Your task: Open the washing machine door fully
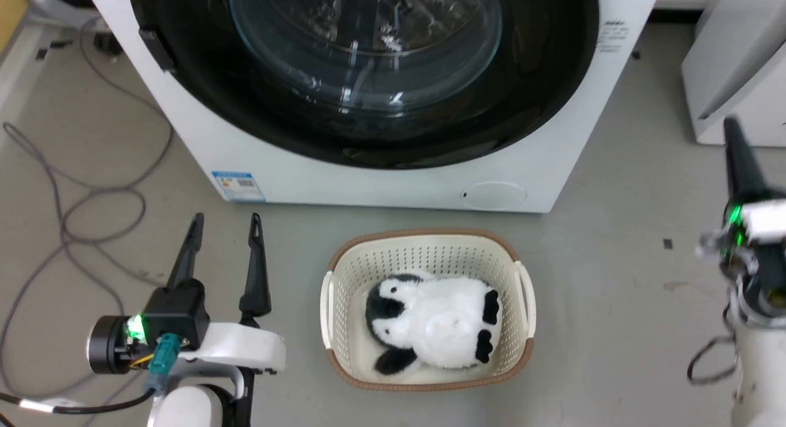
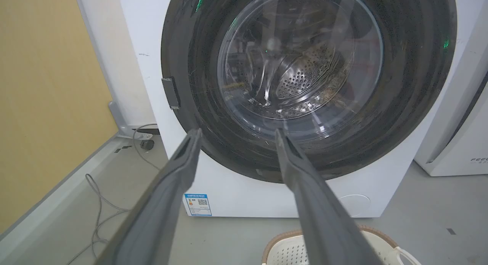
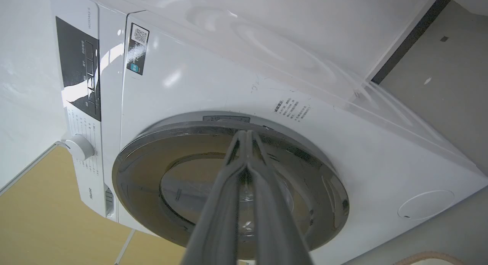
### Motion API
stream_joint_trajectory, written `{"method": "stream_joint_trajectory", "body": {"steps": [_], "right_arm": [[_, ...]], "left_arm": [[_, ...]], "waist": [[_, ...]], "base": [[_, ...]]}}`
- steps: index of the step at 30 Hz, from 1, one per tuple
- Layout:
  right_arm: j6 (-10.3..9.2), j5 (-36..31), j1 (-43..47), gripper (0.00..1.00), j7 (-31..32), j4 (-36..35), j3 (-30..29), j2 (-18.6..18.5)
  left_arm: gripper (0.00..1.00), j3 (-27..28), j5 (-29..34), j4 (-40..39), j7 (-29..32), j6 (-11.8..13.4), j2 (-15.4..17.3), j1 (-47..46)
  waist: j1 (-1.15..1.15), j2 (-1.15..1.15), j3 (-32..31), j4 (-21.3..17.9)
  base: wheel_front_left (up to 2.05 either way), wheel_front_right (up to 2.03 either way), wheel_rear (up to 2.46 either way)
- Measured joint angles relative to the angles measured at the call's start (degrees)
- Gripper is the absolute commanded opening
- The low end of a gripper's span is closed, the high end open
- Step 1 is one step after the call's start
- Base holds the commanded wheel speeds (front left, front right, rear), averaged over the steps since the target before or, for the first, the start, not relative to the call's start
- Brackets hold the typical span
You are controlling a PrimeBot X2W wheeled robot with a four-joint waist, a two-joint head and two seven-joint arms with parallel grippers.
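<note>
Head view shows the left end effector low at the left. Its two long dark fingers stand well apart, hold nothing and point towards the white front-loading washing machine. Bare grey floor lies between the fingertips and the machine's base.

The large round door with glossy black rim and bulging clear glass bowl sits closed against the machine's front. In the left wrist view the spread fingers of the left end effector frame the lower part of the door. A small grey tab sits on the rim's left edge.

The right end effector rises at the right edge, near a second white appliance. In the right wrist view its fingers are pressed together with nothing between them, lined up over the door's rim; contact cannot be told.

A cream perforated plastic basket with brown rim stands on the floor in front of the machine, apart from it and just right of the left end effector. It holds a black-and-white plush penguin. Grey cables loop over the floor at the left.
</note>
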Motion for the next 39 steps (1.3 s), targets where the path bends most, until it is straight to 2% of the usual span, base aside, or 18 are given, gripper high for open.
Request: {"method": "stream_joint_trajectory", "body": {"steps": [12,22,30,39], "right_arm": [[0.00,3.1,-15.5,0.00,2.4,9.3,2.3,-3.8],[0.00,5.5,-28.0,0.00,4.9,17.5,5.6,-7.4],[0.00,8.3,-34.4,0.00,6.5,21.9,8.2,-8.8],[0.00,14.7,-37.0,0.00,15.3,24.4,12.0,-11.3]], "left_arm": [[1.00,1.8,-0.6,-0.5,-1.4,0.4,0.0,-2.8],[1.00,1.0,-2.0,-0.8,-2.6,1.3,0.0,-5.1],[1.00,0.8,-2.5,-0.9,-3.5,2.0,0.0,-6.5],[1.00,0.9,-3.0,-0.8,-4.6,2.8,0.0,-7.1]], "waist": [[0.00,0.00,5.2,2.4],[0.00,0.00,9.8,4.9],[0.00,0.00,13.1,6.8],[0.00,0.00,14.4,7.0]], "base": [[0.00,0.00,0.00],[0.00,0.00,0.00],[0.00,0.00,0.00],[0.00,0.00,0.00]]}}
